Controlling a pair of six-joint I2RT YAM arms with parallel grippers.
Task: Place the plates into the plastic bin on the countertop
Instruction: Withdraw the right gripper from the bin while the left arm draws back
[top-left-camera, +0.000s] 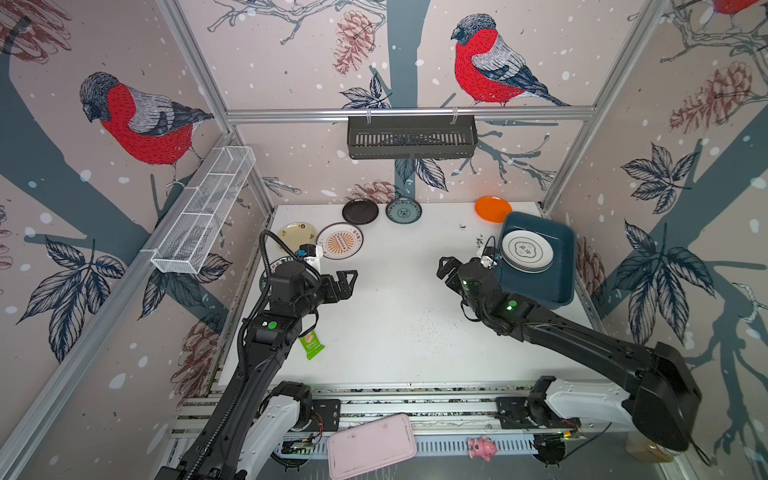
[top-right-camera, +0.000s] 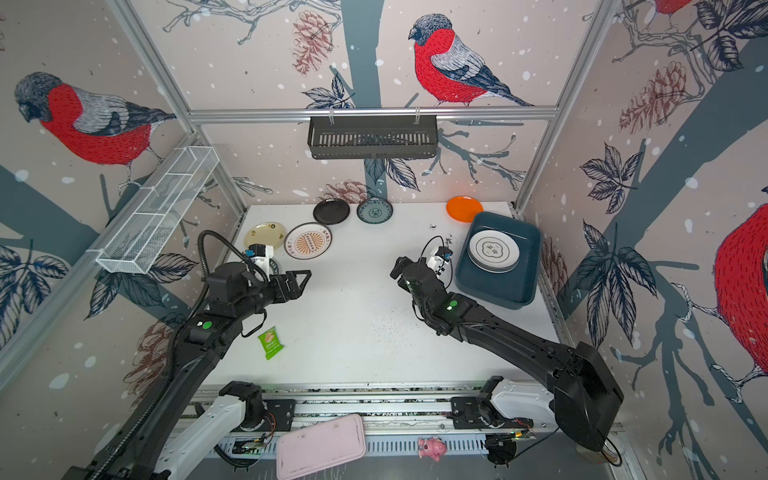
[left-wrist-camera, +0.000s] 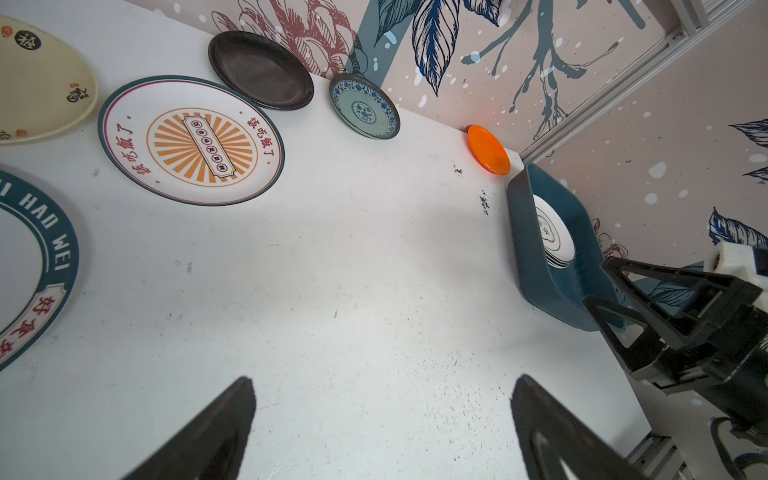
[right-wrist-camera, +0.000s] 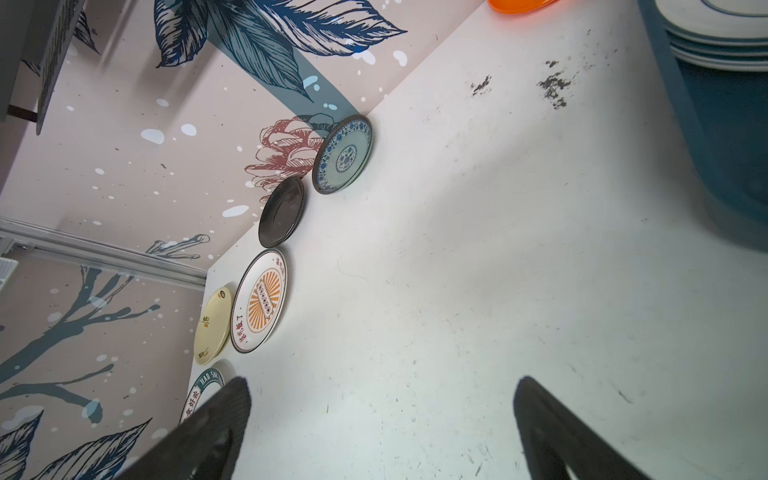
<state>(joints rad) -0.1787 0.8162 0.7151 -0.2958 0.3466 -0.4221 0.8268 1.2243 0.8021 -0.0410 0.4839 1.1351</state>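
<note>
The dark teal plastic bin (top-left-camera: 559, 286) (top-right-camera: 521, 286) stands at the right of the white countertop (top-left-camera: 399, 316) and holds a stack of white plates (top-left-camera: 527, 250) (left-wrist-camera: 557, 237). Along the back lie an orange plate (top-left-camera: 493, 209), a teal-patterned plate (top-left-camera: 403, 210) and a black plate (top-left-camera: 360, 211). At the left lie a sunburst plate (top-left-camera: 340, 241) (left-wrist-camera: 191, 140) and a cream plate (top-left-camera: 296, 233). A dark-ringed plate (left-wrist-camera: 37, 257) is mostly hidden under my left arm. My left gripper (top-left-camera: 348, 284) (left-wrist-camera: 382, 380) and right gripper (top-left-camera: 444, 268) (right-wrist-camera: 383, 380) hover open and empty above the bare middle.
A green snack packet (top-left-camera: 311, 344) lies beside the left arm. A black slotted basket (top-left-camera: 411, 135) hangs on the back rail and a white wire-mesh basket (top-left-camera: 205, 210) on the left rail. A pink tray (top-left-camera: 371, 444) and a pink toy (top-left-camera: 482, 448) sit beyond the front rails.
</note>
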